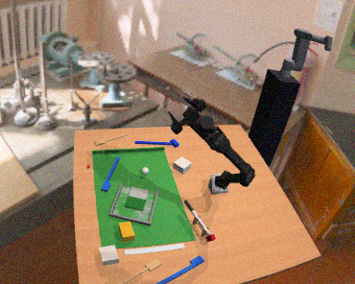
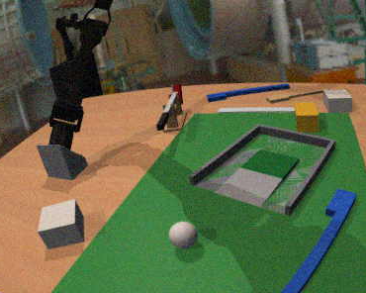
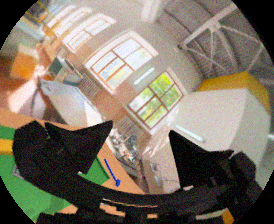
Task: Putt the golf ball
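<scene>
Gripper: the gripper point(image 1: 177, 124) hangs in the air above the far edge of the table point(image 1: 257, 225), fingers spread wide with nothing between them; in the wrist view the two dark fingers frame room windows, not the table.
Arm: the black arm point(image 1: 224, 146) reaches from its grey base point(image 1: 218, 184) toward the far side of the table, well above the surface.
Red putter: the putter point(image 1: 200, 221) rests tilted on a small stand near the right edge of the green mat point(image 1: 176, 225), dark grip pointing toward the base, red head point(image 1: 210, 237) at the near end; nothing touches it.
Golf ball: the white ball point(image 1: 145, 170) sits on the mat, on the far side of the framed ramp, apart from everything.
Raised green: a dark green block point(image 1: 134, 201) inside a grey rectangular frame point(image 1: 117, 201), with a pale grey ramp point(image 1: 138, 192) on its ball-facing side.
Blue bars: one L-shaped bar point(image 1: 110, 174) lies on the mat's left part; another point(image 1: 156, 142) lies on the wood beyond the mat; a third point(image 1: 182, 270) lies at the near edge.
Blocks: a white cube point(image 1: 182, 164) just off the mat's right edge; a yellow block point(image 1: 127, 230) on the mat's near part; a second white cube point(image 1: 108, 254) on the wood by the near left corner.
White strip: a flat white bar point(image 1: 153, 248) lies along the mat's near edge.
</scene>
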Available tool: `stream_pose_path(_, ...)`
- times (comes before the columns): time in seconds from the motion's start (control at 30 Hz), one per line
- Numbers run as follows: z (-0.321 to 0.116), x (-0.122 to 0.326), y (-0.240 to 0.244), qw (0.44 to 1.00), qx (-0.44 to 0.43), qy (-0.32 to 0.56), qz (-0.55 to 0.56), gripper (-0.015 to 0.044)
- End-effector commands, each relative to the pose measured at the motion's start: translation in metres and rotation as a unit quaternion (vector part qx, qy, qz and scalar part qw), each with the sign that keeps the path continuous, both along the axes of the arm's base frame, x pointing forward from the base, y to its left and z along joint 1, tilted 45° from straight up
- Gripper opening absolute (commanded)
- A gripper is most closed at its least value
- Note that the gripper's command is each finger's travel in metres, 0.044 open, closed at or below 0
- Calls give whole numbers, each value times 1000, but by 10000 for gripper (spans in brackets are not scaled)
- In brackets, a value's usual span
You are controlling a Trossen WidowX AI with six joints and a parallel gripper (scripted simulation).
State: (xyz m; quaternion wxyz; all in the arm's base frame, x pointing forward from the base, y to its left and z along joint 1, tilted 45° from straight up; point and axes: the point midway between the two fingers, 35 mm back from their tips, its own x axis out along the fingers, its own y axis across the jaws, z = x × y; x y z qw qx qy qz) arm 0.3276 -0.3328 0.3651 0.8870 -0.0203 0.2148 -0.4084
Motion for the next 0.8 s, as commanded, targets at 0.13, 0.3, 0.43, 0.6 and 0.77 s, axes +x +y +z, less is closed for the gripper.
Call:
stream_pose_path(0.13, -103, 33, 91, 922, -2, 242, 302, 440)
stream_pose_path(0.3, -153, 31, 155, 818, -4, 317, 479, 440)
stream_pose_path(0.43, -184, 18, 208, 714, -7, 338, 614, 440)
stream_pose_path(0.6, -208, -9, 274, 569, -13, 313, 760, 440)
stream_pose_path(0.77, -217, -43, 334, 429, -18, 237, 872, 440)
